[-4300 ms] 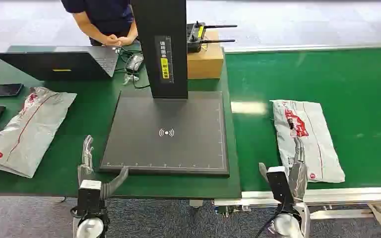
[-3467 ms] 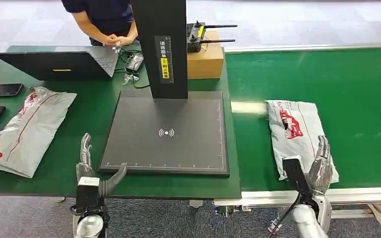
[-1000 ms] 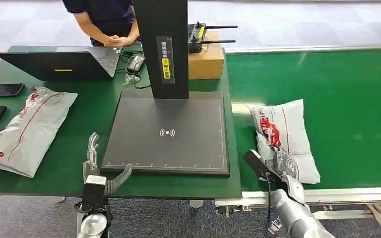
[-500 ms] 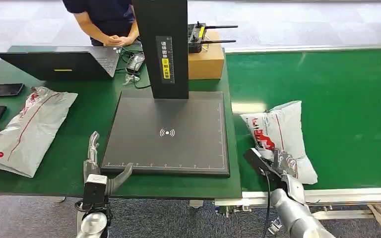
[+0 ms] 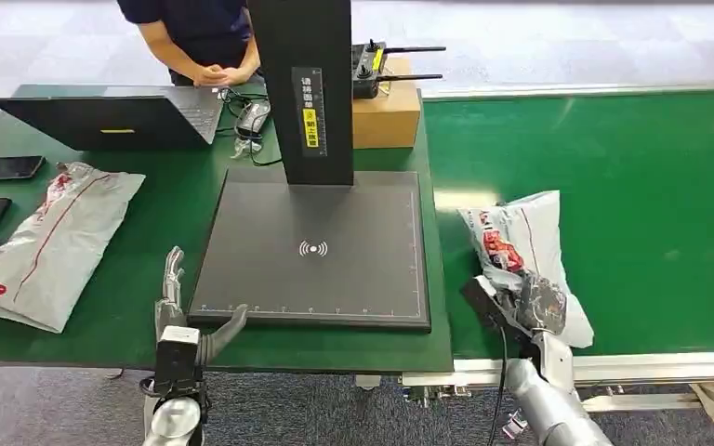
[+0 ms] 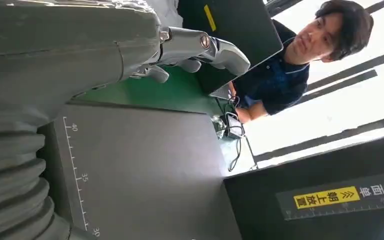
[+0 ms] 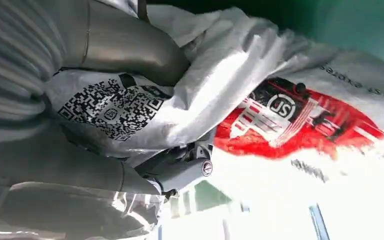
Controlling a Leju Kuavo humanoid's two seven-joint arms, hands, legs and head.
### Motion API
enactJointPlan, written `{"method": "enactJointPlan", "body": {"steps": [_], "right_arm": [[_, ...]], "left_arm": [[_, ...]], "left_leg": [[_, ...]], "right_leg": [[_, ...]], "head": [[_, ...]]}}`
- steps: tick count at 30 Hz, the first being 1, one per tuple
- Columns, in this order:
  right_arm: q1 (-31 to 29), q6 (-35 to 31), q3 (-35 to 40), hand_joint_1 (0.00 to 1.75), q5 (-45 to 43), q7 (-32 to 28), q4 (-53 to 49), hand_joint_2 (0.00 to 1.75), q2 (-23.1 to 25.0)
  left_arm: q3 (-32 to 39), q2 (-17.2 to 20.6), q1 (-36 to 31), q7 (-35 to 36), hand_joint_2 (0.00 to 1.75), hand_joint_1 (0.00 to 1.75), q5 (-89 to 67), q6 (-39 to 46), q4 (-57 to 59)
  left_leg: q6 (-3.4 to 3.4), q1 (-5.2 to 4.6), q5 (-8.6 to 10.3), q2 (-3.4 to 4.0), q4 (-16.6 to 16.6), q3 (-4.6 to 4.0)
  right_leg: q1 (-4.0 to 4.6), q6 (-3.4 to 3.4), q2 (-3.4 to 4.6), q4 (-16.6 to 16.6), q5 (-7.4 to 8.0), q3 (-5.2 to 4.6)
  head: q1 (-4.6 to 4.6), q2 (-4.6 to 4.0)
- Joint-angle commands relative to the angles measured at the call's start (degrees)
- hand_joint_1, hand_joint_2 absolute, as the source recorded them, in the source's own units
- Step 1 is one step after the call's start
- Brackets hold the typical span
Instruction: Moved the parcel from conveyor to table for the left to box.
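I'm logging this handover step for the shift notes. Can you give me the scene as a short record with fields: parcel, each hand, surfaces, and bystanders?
parcel: grey mailer with red print, on the green conveyor, near end bunched up
right hand: right hand grips the parcel's near end
left hand: left hand holds nothing, fingers apart, beside the black scanner pad
table: second grey parcel on the green table, with a laptop
bystander: a person behind the table
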Motion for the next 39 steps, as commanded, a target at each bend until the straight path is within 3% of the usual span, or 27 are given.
{"method": "enactJointPlan", "body": {"steps": [1,6,17,31,39], "right_arm": [[9.2,-1.2,1.2,1.62,3.2,-0.6,-22.2,1.75,1.6],[13.9,-1.2,0.4,1.64,7.3,-1.8,-32.7,1.75,3.4],[18.5,-1.2,-1.6,1.62,10.1,-5.9,-43.3,1.75,6.7],[14.0,-1.2,-2.1,1.52,12.6,-14.2,-45.0,1.75,11.8],[8.2,-1.2,8.0,1.48,15.4,-8.0,-38.2,1.75,8.7]], "left_arm": [[0.3,0.0,-1.0,0.2,1.75,0.00,0.4,0.3,2.9],[0.7,-0.2,-0.3,0.2,1.75,0.00,0.1,0.1,2.0],[1.8,-0.7,0.8,0.2,1.75,0.00,-0.6,-0.3,0.7],[0.3,0.3,0.0,0.2,1.75,0.00,0.3,0.5,1.8],[-1.9,1.0,-1.5,0.2,1.75,0.00,2.0,1.7,3.2]], "left_leg": [[-0.19,0.03,0.01,-0.10,-0.1,0.11],[-0.18,0.03,-0.02,-0.03,-0.1,0.05],[-0.15,0.02,-0.01,-0.07,-0.1,-0.01],[-0.15,0.01,-0.01,0.04,-0.1,-0.02],[-0.14,0.02,0.02,0.16,-0.1,0.00]], "right_leg": [[-0.01,0.10,-0.03,-0.1,-0.02,0.11],[0.00,0.08,0.02,-0.1,-0.04,0.05],[-0.01,0.08,-0.02,0.0,-0.04,0.00],[-0.02,0.07,0.09,0.0,-0.01,-0.05],[-0.01,0.09,0.21,0.0,0.06,-0.04]], "head": [[0.00,0.00],[-0.02,0.00],[0.02,0.00],[0.00,0.00],[0.00,0.00]]}}
